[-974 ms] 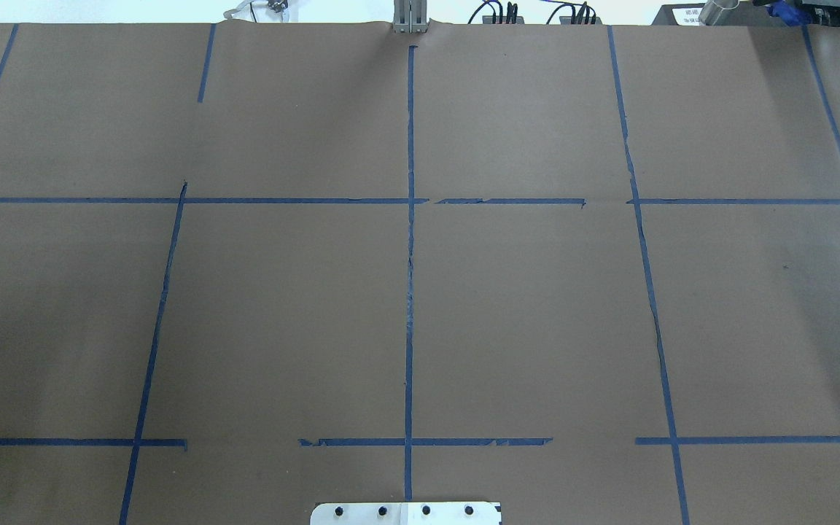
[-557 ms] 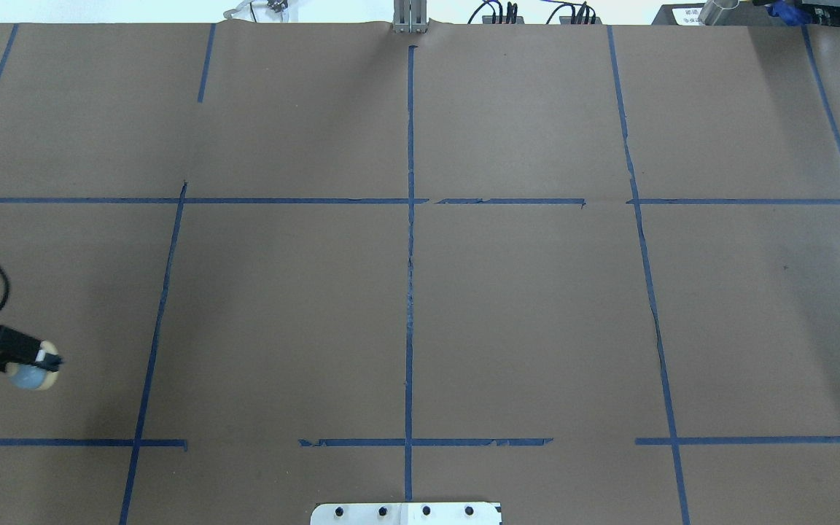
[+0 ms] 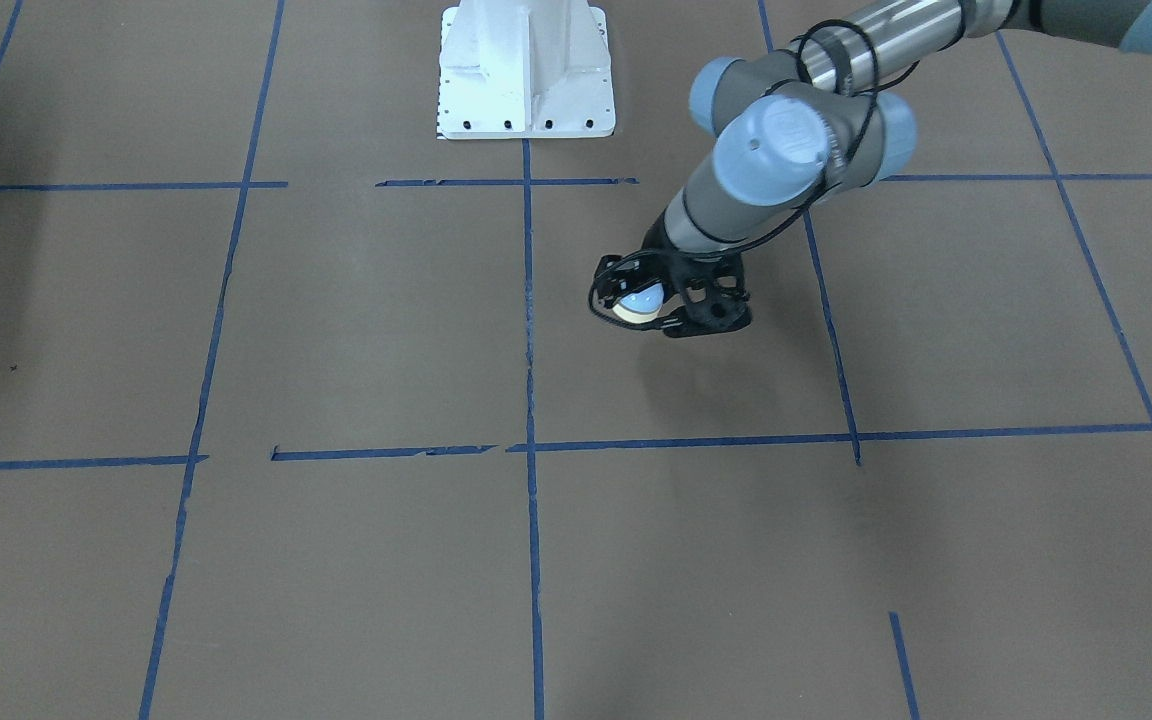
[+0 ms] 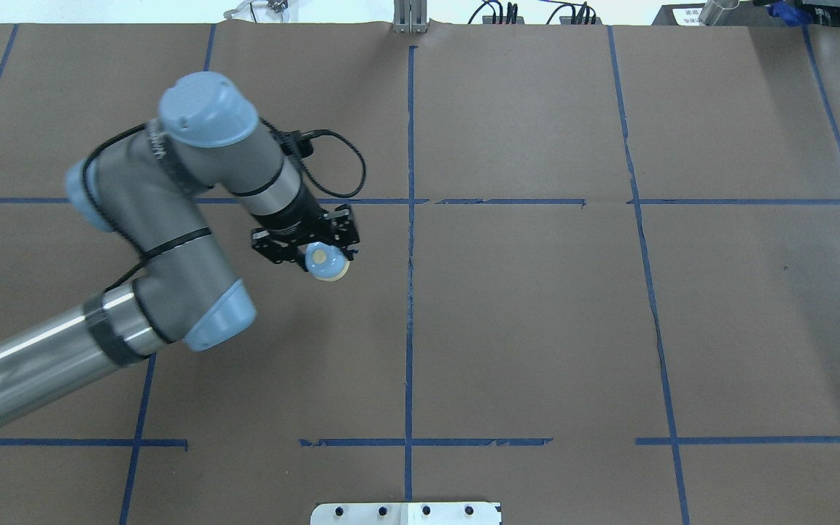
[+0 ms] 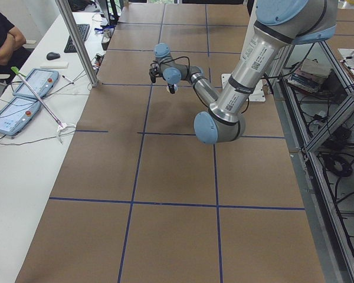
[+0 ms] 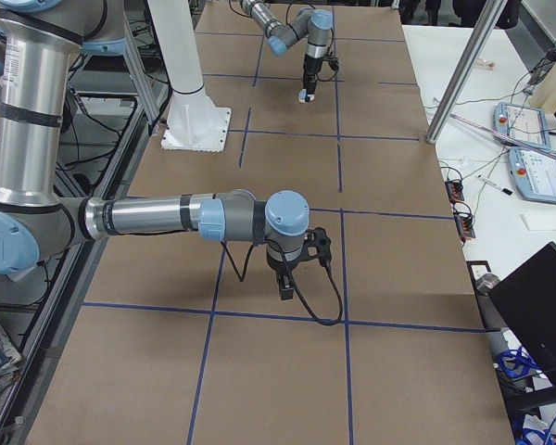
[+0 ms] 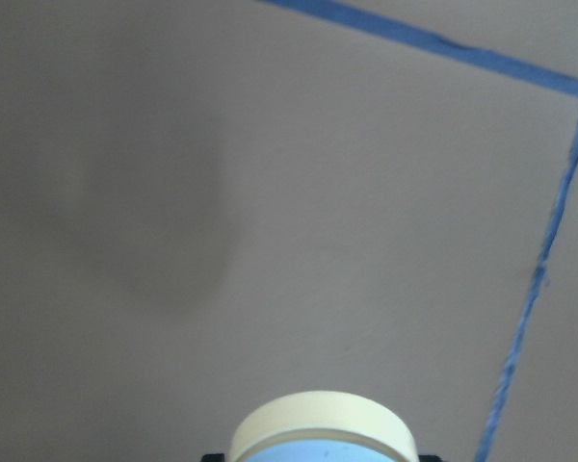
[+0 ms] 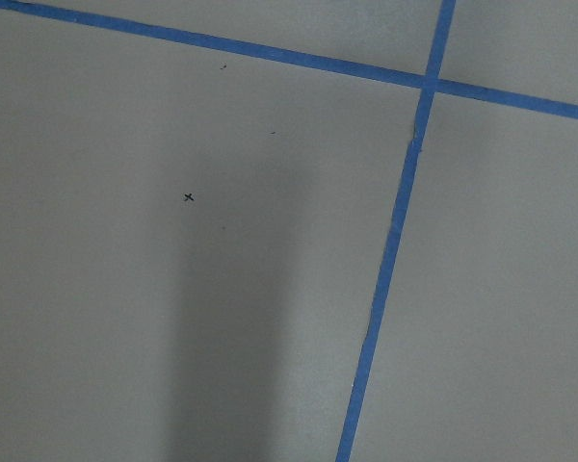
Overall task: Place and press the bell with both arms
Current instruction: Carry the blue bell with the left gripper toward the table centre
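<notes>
left claw (image 4: 321, 255) is clamped on the bell (image 4: 328, 264). fingers closed in on the dome from both sides. the bell hangs in the claw, clear of the desk (image 4: 537, 328), and its shadow falls on the paper apart from it. overhead shows the blue dome and the cream button facing up, with the cream rim peeking out on the side away from the wrist. the bell looks slightly tilted. the left wrist cam catches only the cream rim and a sliver of blue at the bottom edge.

the left arm (image 4: 172, 240) is folded over with its elbow back toward the robot, and a black cable loops off the wrist. one blue tape line (image 4: 410, 292) runs down the desk a little to the robot's right of the claw. a cross line sits just beyond the claw, on the far side from the robot. the white pedestal (image 3: 524, 70) is well back from the claw, toward the robot.

right claw (image 6: 286, 283) shows only in the right side view, pointing down over the desk on the end of the right arm (image 6: 157, 215). cannot tell if it's wide or narrow. its wrist cam shows bare paper, a tape crossing and a tiny x mark (image 8: 189, 198).
</notes>
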Controlling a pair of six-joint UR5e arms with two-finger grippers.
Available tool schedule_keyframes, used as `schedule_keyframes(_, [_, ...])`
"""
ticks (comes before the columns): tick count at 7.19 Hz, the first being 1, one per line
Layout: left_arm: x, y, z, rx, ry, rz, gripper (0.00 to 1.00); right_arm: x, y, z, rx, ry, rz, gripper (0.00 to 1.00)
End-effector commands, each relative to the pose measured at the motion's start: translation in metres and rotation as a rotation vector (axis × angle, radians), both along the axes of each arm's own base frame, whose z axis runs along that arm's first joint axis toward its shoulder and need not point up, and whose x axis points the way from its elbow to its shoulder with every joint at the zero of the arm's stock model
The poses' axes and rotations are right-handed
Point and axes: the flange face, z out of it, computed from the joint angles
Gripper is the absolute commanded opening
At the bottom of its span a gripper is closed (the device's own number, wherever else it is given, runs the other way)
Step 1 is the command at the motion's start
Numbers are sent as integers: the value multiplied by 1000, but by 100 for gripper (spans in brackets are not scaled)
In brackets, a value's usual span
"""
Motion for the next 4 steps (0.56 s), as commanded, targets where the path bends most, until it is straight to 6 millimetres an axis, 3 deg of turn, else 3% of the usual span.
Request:
schedule_keyframes(1, [91,-42,-63,-8,-87,-16,0,-2,0,-1,-5,-24,0,100])
schedule_keyframes(2, [102,-35,-61,7,-103,-21,0,-2,0,-1,-5,-24,0,100])
schedule_keyframes(4, [110,-37,-47,13,-139,-36,3,-2,1,0,-7,-24,0,100])
